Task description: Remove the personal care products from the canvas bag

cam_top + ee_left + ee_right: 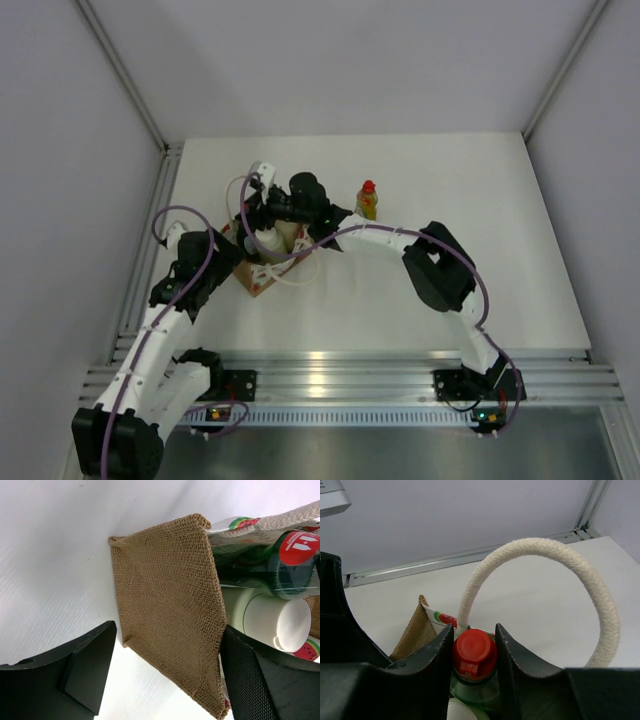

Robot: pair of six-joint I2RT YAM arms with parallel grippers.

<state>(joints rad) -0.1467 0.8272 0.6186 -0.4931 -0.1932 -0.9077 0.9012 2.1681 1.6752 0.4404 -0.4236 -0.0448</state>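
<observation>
The canvas bag (256, 280) stands left of centre, its burlap side (165, 600) facing the left wrist camera. My right gripper (474, 630) reaches into it from above and is shut on the red cap (474, 656) of the dark green bottle (295, 565). The cream cylinder with white cap (275, 617) lies in the bag beside it. My left gripper (167, 640) is open and straddles the bag's burlap side, one finger (270, 680) at the bag's mouth. The yellow bottle with red cap (367, 200) stands on the table to the right.
A white rope handle (600, 605) arches up beside my right gripper. The left wall and its rail (150, 240) run close to the left arm. An aluminium rail (330, 375) runs along the near edge.
</observation>
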